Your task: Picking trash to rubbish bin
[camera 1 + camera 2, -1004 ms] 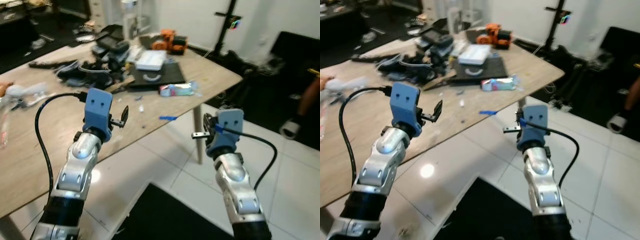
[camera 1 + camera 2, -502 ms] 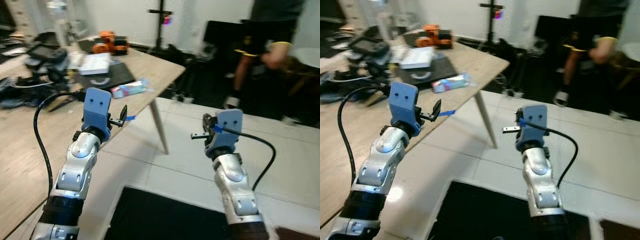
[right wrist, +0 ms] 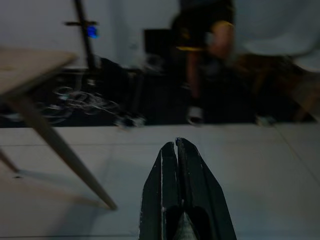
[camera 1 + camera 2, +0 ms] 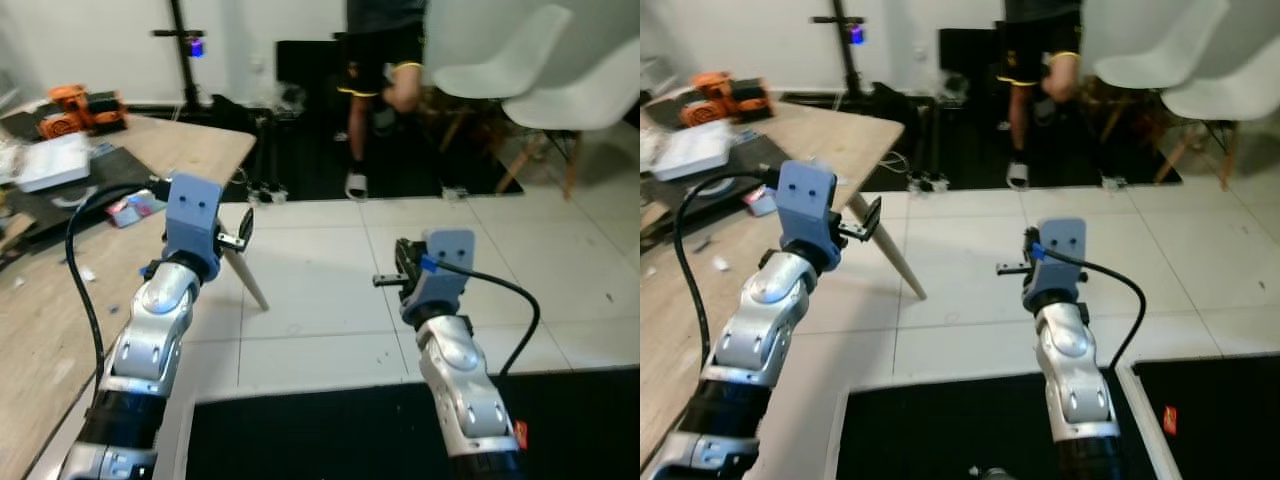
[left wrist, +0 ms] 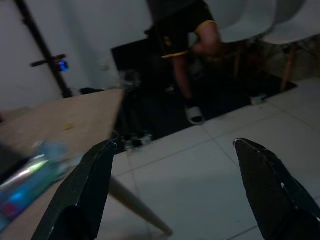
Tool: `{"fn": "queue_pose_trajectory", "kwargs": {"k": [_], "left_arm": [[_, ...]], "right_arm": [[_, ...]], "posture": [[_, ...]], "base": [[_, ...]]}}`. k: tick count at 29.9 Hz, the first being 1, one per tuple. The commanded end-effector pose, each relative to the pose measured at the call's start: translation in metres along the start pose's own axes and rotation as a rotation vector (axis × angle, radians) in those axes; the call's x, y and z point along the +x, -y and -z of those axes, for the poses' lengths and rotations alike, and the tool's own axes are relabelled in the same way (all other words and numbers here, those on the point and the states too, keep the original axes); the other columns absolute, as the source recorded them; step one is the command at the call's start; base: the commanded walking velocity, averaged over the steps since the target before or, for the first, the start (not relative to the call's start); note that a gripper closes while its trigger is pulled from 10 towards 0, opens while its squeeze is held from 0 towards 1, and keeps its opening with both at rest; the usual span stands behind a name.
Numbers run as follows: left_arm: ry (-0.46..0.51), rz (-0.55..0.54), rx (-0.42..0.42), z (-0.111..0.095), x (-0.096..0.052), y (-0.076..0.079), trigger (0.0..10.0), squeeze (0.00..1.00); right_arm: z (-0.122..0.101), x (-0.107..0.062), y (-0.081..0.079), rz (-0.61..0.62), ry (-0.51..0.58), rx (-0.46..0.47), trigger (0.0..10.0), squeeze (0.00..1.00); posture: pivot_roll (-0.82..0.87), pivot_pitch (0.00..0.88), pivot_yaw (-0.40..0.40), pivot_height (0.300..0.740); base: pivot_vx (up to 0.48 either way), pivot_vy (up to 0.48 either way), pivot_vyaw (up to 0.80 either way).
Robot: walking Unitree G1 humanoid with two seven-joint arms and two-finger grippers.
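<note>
Both arms are raised over a white tiled floor (image 4: 330, 300). The left claw (image 5: 175, 165) is spread wide and holds nothing, beside the corner of a wooden tabletop (image 4: 190, 150). The right claw (image 3: 176, 150) is clenched, its two fingers pressed together with nothing between them. A small wrapper (image 4: 135, 207) lies on the tabletop near its edge, apart from both claws. A person (image 4: 1040, 50) stands beyond, next to white chairs (image 4: 520, 75). A dark mat (image 4: 330, 430) lies below the arms.

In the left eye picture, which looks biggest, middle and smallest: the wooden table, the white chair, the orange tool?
1. Wooden table, partly cut off.
2. White chair.
3. Orange tool.
The chair and the tool stand far back, so real sizes are unsure.
</note>
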State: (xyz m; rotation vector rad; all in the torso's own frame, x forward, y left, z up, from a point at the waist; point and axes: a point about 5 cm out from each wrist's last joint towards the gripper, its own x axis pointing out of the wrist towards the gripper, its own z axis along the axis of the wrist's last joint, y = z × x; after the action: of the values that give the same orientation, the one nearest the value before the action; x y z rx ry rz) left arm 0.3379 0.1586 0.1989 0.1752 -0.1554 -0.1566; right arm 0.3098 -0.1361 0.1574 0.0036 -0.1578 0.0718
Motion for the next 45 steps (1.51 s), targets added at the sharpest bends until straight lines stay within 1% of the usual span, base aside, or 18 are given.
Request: {"fn": "queue_pose_trajectory", "kwargs": {"k": [1,11,13,15,18,25,31,32,34,35,36,37,38,39,42,45], "left_arm": [[-0.004,0.004,0.005,0.001,0.0,0.002,10.0,0.0],[-0.005,0.015,0.002,0.0,0.003,0.003,10.0,0.0],[-0.031,0.022,0.011,0.003,0.003,0.002,10.0,0.0],[-0.047,0.016,0.018,0.005,0.003,0.001,10.0,0.0],[-0.046,0.007,0.016,0.005,0.003,0.0,10.0,0.0],[-0.07,-0.001,0.023,0.009,0.002,-0.001,10.0,0.0],[-0.071,-0.005,0.016,0.009,0.002,-0.003,10.0,0.0],[-0.071,-0.002,0.004,0.009,0.001,-0.003,10.0,0.0],[-0.123,0.014,0.048,0.017,0.0,0.0,10.0,0.0],[-0.13,0.027,0.084,0.019,-0.001,0.001,10.0,0.0],[-0.135,0.029,0.055,0.022,-0.003,0.003,10.0,0.0],[-0.135,0.029,0.055,0.022,-0.003,0.003,10.0,0.0],[-0.138,0.014,0.019,0.023,-0.004,0.003,10.0,0.0],[-0.162,0.011,0.03,0.025,-0.004,0.003,10.0,0.0],[-0.171,0.011,0.043,0.027,-0.005,0.002,10.0,0.0],[-0.168,-0.008,0.019,0.026,-0.004,-0.002,10.0,0.0]], "right_arm": [[0.004,-0.002,0.003,0.017,-0.017,0.016,10.0,0.0],[0.009,-0.004,0.009,0.052,-0.035,0.023,10.0,0.0],[0.01,-0.004,0.01,0.053,-0.04,0.015,10.0,0.0],[0.01,-0.004,0.014,0.074,-0.042,0.016,10.0,0.0],[0.011,-0.003,0.018,0.093,-0.048,0.013,10.0,0.0],[0.013,-0.003,0.017,0.079,-0.062,0.006,10.0,0.0],[0.016,-0.003,0.015,0.087,-0.078,0.012,10.0,0.0],[0.017,-0.003,0.015,0.087,-0.081,0.011,10.0,0.0],[0.02,-0.005,0.015,0.089,-0.089,0.007,10.0,0.0],[0.021,-0.005,0.016,0.092,-0.093,0.006,10.0,0.0],[0.025,-0.006,0.017,0.102,-0.105,0.004,10.0,0.0],[0.025,-0.006,0.017,0.102,-0.105,0.004,10.0,0.0],[0.028,-0.007,0.018,0.107,-0.112,0.002,10.0,0.0],[0.029,-0.007,0.018,0.108,-0.112,0.002,10.0,0.0],[0.029,-0.008,0.019,0.111,-0.114,0.002,10.0,0.0],[0.03,-0.01,0.02,0.117,-0.119,0.003,10.0,0.0]], "posture": [[0.01,0.088,0.047,0.74],[0.01,0.095,0.057,0.74],[0.01,0.092,0.058,0.74],[0.01,0.09,0.059,0.74],[0.01,0.094,0.06,0.74],[0.01,0.1,0.057,0.74],[0.01,0.102,0.056,0.74],[0.01,0.102,0.059,0.74],[0.01,0.102,0.059,0.74],[0.01,0.102,0.059,0.74],[0.01,0.105,0.063,0.74],[0.01,0.105,0.063,0.74],[0.01,0.105,0.063,0.74],[0.01,0.105,0.063,0.74],[0.01,0.103,0.065,0.74],[0.01,0.107,0.066,0.74]], "base": [[0.0,0.0,-0.8],[0.0,0.0,-0.8],[0.0,0.0,-0.8],[0.0,0.0,-0.8],[0.0,0.0,-0.8],[0.0,0.0,-0.8],[0.0,0.0,-0.8],[0.0,0.0,-0.8],[0.0,0.0,-0.8],[0.0,0.0,-0.8],[0.0,0.0,-0.8],[0.0,0.0,-0.8],[0.0,0.0,-0.8],[0.0,0.0,-0.8],[0.0,0.0,-0.8],[0.0,0.0,-0.8]]}}
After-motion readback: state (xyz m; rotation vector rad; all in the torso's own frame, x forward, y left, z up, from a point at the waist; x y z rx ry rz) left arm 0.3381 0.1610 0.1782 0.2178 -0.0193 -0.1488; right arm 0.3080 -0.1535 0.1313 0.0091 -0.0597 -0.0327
